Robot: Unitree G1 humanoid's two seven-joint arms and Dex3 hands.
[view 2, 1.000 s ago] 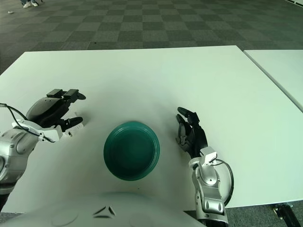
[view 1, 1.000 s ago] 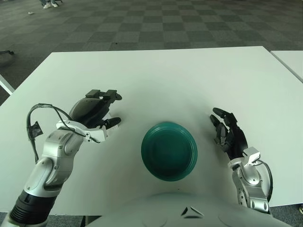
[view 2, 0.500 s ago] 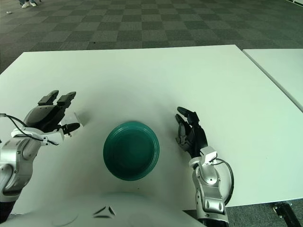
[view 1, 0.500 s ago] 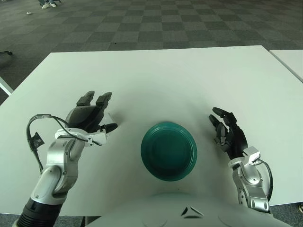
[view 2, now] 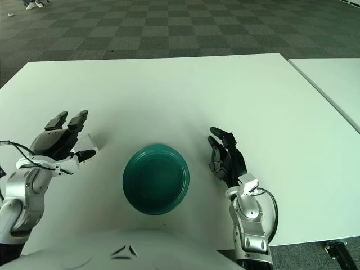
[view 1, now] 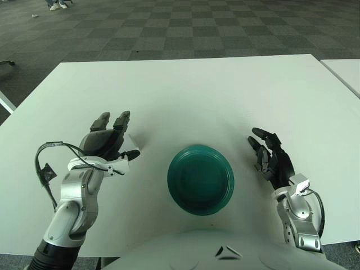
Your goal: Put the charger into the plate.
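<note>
A round dark green plate [view 1: 200,179] sits on the white table [view 1: 225,95], close to the near edge. The charger [view 2: 90,141] is a small white block, hard to pick out against the table, lying left of the plate. My left hand [view 1: 119,136] hovers at the charger's near left side with its fingers [view 1: 123,119] spread and nothing in them; the thumb reaches toward the plate. The hand covers part of the charger. My right hand [view 1: 269,157] shows right of the plate, fingers relaxed and holding nothing.
A second white table [view 1: 346,70] stands off to the right across a narrow gap. Dark checkered carpet [view 1: 169,28] lies beyond the far table edge. A black cable [view 1: 53,154] loops off my left wrist.
My left hand has uncurled from a bent pose over the charger and drawn back a little toward me. The charger's white edge now shows beside it. The right hand has not moved.
</note>
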